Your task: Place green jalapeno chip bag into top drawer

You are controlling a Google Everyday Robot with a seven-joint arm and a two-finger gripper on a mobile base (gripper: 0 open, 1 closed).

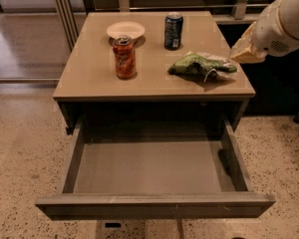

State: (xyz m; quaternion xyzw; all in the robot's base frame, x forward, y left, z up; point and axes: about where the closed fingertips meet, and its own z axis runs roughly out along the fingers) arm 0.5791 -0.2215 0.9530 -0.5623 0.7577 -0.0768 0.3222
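The green jalapeno chip bag (202, 65) lies crinkled on the right part of the tan table (89, 68), near its front edge. The top drawer (154, 166) is pulled wide open below the tabletop, and its smooth grey inside holds nothing. My gripper (245, 51) comes in from the upper right on a white arm, hangs just off the table's right edge and sits close to the bag's right end without holding it.
An orange-red can (124, 58) stands left of the bag. A dark blue can (173, 31) and a small white bowl (125, 30) stand at the back. Speckled floor surrounds the table; a dark cabinet is to the right.
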